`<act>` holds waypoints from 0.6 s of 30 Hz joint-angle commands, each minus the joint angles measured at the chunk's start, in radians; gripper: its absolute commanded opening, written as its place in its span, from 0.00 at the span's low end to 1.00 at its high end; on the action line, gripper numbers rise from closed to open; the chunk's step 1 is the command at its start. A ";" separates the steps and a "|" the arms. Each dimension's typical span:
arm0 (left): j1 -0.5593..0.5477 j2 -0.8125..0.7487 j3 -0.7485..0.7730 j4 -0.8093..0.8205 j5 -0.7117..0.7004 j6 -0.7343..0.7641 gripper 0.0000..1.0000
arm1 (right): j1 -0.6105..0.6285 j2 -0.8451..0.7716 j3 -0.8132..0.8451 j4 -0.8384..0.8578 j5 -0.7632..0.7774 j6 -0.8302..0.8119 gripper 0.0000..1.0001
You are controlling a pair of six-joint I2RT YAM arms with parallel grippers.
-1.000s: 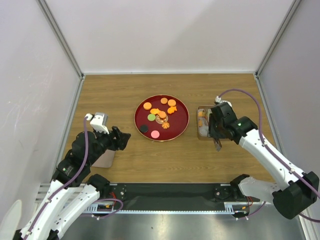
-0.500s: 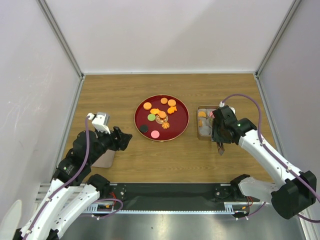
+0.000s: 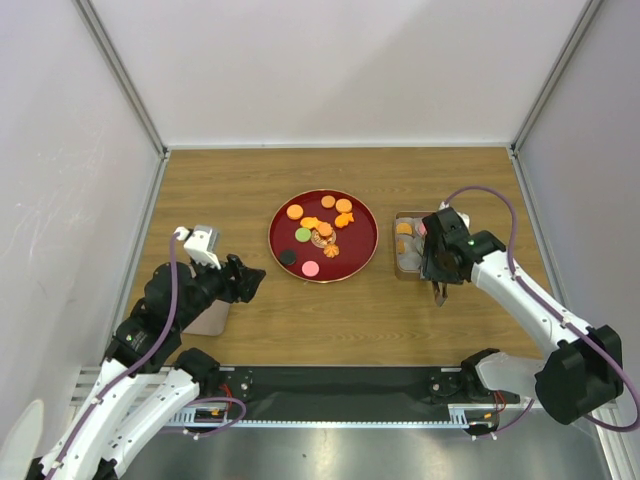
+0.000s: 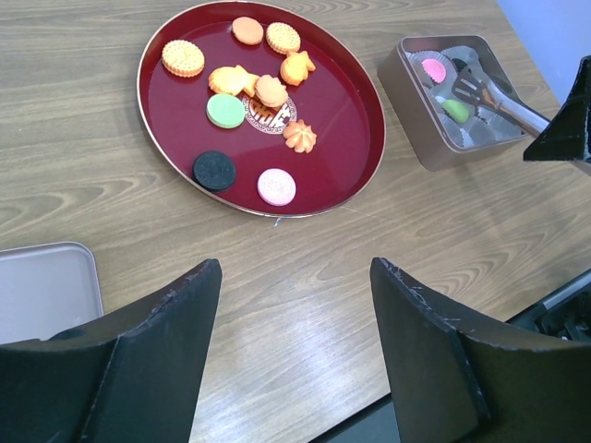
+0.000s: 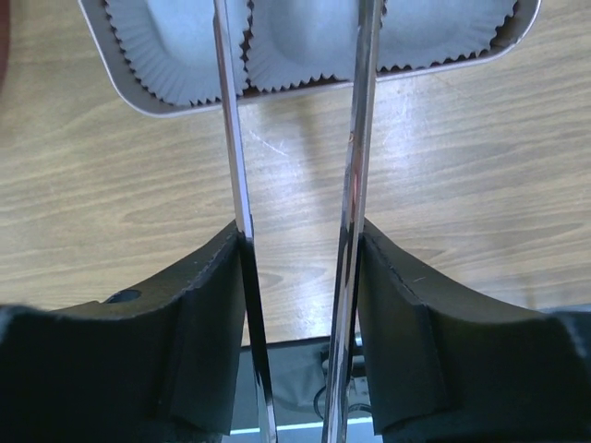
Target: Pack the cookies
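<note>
Several cookies [image 3: 320,235] in orange, green, pink and black lie on the dark-red plate [image 3: 355,250]; they also show in the left wrist view [image 4: 268,92]. The metal tin [image 3: 404,270] with paper cups stands to the plate's right and holds a pink cookie [image 4: 434,69] and a green cookie [image 4: 455,111]. My right gripper [image 3: 433,262] is part open and holds metal tongs [image 5: 355,138], whose tips reach over the tin [image 5: 138,97]. My left gripper [image 4: 295,268] is open and empty, above the table left of the plate.
The tin's lid [image 3: 208,318] lies flat under my left arm, near the left front edge; it shows in the left wrist view [image 4: 42,286]. Grey walls close the table on three sides. Bare wood lies between plate and front edge.
My right gripper with the tongs has shifted slightly toward the front and turned over the tin's near end. The left arm has barely moved.
</note>
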 commanded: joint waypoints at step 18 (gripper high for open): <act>-0.035 0.094 0.009 0.000 -0.096 -0.009 0.74 | -0.017 0.068 0.270 -0.002 -0.063 -0.121 0.52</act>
